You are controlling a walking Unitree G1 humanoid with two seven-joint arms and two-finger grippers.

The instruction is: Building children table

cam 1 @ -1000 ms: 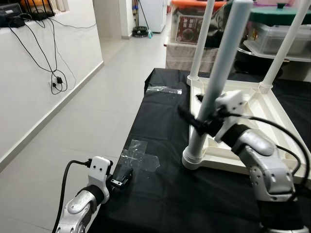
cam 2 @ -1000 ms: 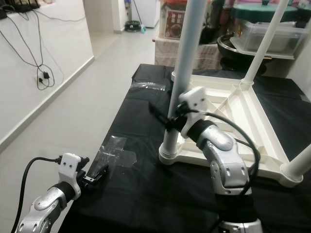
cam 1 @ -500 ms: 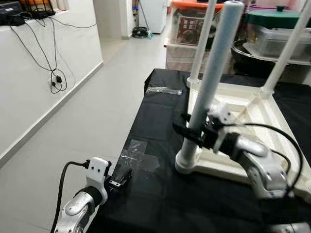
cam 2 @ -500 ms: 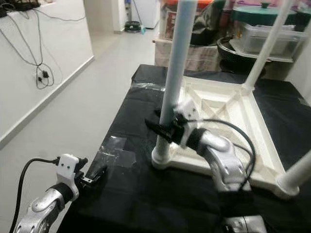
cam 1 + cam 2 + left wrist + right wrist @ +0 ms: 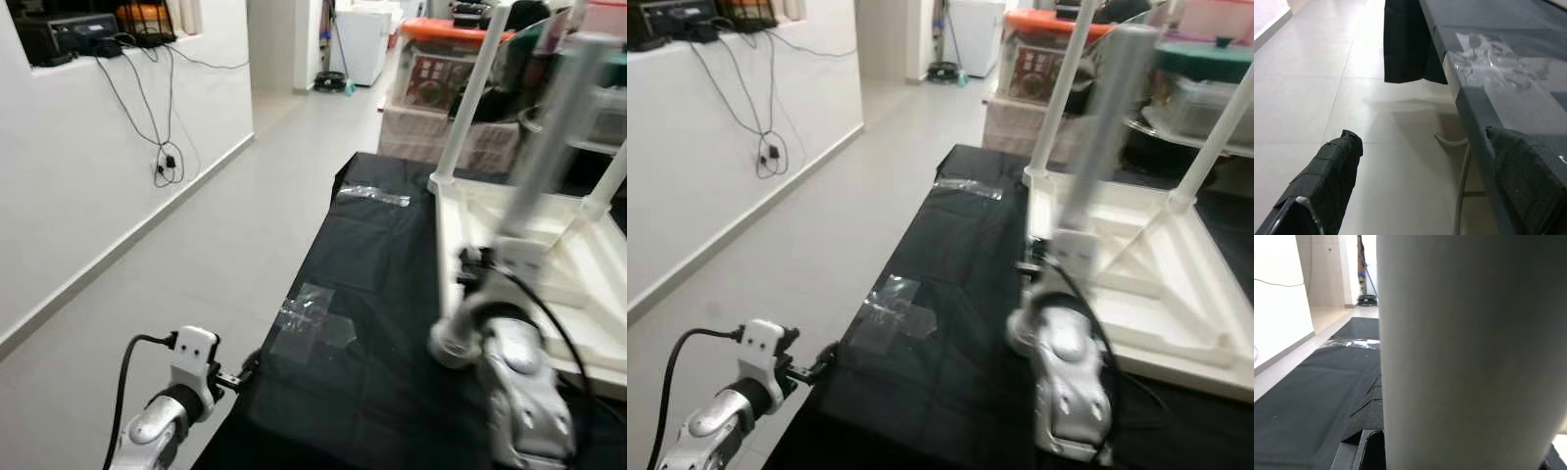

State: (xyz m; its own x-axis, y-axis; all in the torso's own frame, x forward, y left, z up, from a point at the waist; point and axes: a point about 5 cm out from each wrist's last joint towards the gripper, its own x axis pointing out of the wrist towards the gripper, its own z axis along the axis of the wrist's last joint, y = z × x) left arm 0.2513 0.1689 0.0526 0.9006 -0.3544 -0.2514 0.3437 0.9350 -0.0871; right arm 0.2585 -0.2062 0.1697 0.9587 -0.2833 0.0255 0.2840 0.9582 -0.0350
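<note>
While the head views are motion-blurred, the layout is readable: the white children's table [image 5: 1136, 264] lies upside down on the desk [image 5: 382, 323], which carries a black cloth, with its legs pointing up. The right pincer [image 5: 1369, 450] sits at the near-corner leg [image 5: 1107, 127], low on it, close to where the leg meets the tabletop frame. In the right wrist view the pale leg stands directly in front of the camera, with one black finger [image 5: 1369, 421] lying against its side. The other finger is hidden behind the leg, so the pincer looks clamped on the leg. The right arm [image 5: 1068, 377] comes up from below the leg's base, and a black cable loops beside it.

The left pincer [image 5: 1420, 186] hangs off the desk's near left edge, well apart from the children's table. Its fingers [image 5: 1327, 181] are spread wide and hold nothing: one finger is over the floor [image 5: 1317, 98], the other overlaps the desk edge. Just ahead of that pincer strips of clear tape are stuck flat on the cloth. Another strip of clear tape is stuck farther along the desk, near the far leg [image 5: 470, 98]. Beyond the desk stand storage boxes [image 5: 1048, 59], and cables [image 5: 162, 162] hang on the left wall.
</note>
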